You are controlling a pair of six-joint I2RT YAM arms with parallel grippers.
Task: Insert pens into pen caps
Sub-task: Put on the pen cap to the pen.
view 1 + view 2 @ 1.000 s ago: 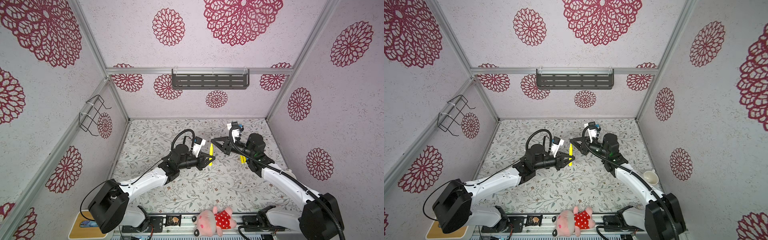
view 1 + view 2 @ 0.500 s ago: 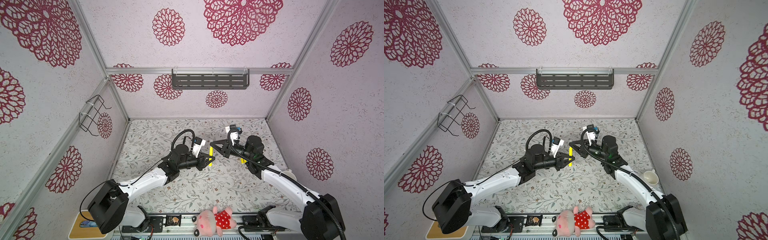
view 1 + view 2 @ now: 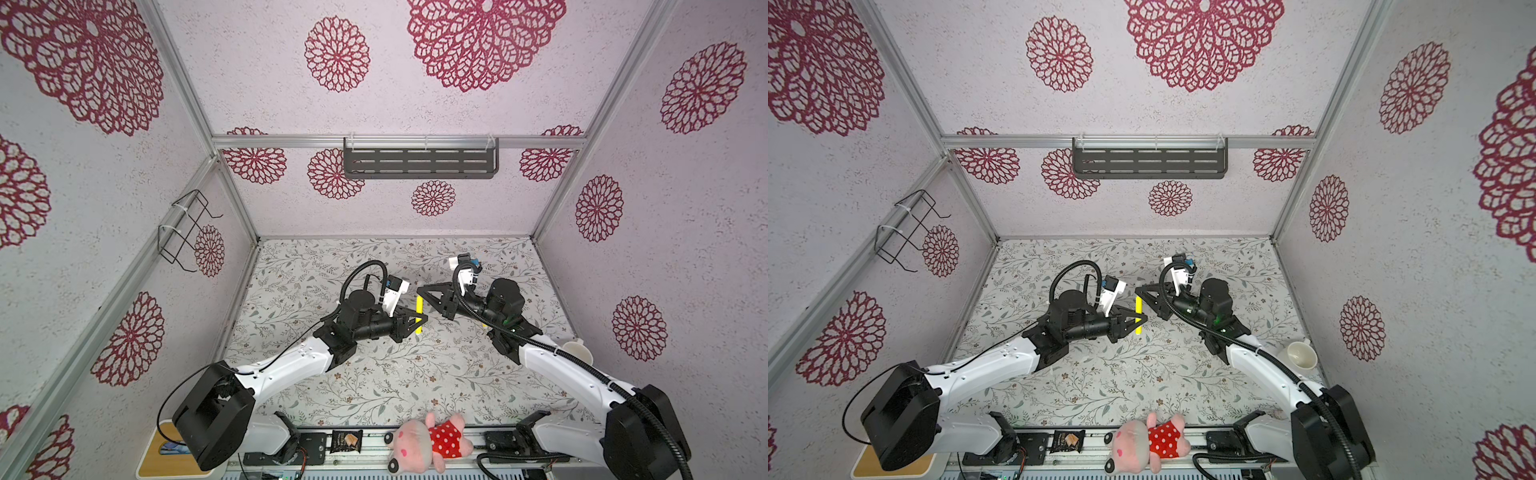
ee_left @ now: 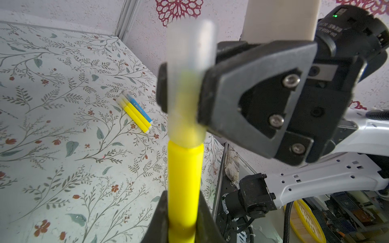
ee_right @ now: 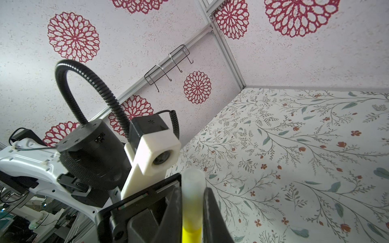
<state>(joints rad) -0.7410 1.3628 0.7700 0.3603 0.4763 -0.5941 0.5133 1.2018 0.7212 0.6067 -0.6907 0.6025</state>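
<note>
Well, the tricky bit is happening right now. The left gripper point(image 4: 182, 210) is clamped on the body of a yellow pen point(image 4: 185, 168). The right gripper point(image 4: 185, 94) is pinched round a cloudy cap point(image 4: 190, 52) that sits over the pen's tip. Yellow shows through the plastic about halfway up. The pair hangs clear of the table point(image 3: 374, 374), well apart from the cup point(image 3: 1310, 365) and towards the middle.

What worries me is the line-up. If the two arms push along slightly different lines, the cap could cock sideways and jam, or twist out of the right fingers. Both pen and cap look smooth, so a hard push might also slide the pen back through the left fingers instead of seating it. If either gripper lets go before the cap clicks home, I'd expect the loose piece to drop and roll.

As for containers, the cap holds only that pen tip. The cup, at the table's edge, looks to have nothing in it. From here I can't see into the black shelf point(image 3: 419, 164) on the back wall, far beyond the cup.

A blue pen point(image 4: 140, 110) and two spare yellow pens point(image 4: 136, 117) lie touching, side by side, between the cup and the held pen. They seem capped, though they're small in view.
</note>
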